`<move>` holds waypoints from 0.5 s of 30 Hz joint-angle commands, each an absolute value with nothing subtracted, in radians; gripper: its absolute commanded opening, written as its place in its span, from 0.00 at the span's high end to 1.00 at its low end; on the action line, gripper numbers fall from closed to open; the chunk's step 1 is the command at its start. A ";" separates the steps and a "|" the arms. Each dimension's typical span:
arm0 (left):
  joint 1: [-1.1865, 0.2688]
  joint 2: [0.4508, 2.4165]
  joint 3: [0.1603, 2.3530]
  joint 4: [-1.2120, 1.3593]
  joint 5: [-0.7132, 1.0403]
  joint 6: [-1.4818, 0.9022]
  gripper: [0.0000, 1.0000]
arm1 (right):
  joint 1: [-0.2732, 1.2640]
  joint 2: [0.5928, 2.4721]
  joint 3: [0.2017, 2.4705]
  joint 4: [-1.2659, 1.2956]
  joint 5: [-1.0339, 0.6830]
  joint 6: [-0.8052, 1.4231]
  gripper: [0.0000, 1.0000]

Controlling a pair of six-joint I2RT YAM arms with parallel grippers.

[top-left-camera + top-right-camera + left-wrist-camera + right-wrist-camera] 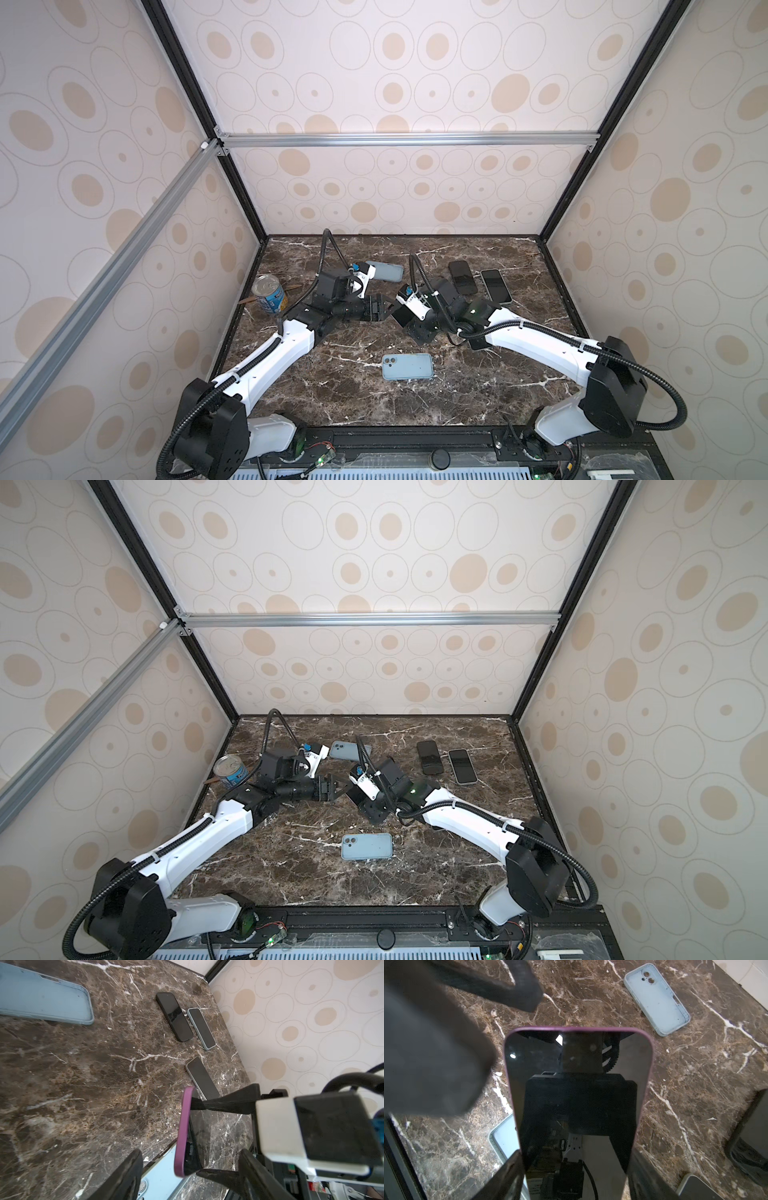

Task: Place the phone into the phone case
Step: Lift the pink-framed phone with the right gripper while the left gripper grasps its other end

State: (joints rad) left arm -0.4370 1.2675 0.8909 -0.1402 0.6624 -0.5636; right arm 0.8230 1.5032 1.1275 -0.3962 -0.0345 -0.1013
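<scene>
Purple-cased phone pinched by right tool, left tool spread near it, blue label on can unreadable.

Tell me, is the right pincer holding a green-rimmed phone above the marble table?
Not quite: the rim is purple, not green. The right wrist view shows the right pincer holding that phone above the marble table.

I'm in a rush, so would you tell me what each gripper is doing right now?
Left gripper: jaws open, holding nothing, close to the purple-edged phone.
Right gripper: jaws shut on the purple-edged phone.
</scene>
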 commanded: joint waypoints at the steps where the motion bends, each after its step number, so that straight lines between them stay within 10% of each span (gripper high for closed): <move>1: -0.427 1.260 0.934 -0.144 0.746 -0.621 0.29 | 0.844 1.460 1.167 -0.352 -0.049 -0.152 0.49; 15: -0.417 1.202 0.911 -0.170 0.739 -0.620 0.72 | 0.874 1.436 1.183 -0.327 -0.064 -0.184 0.49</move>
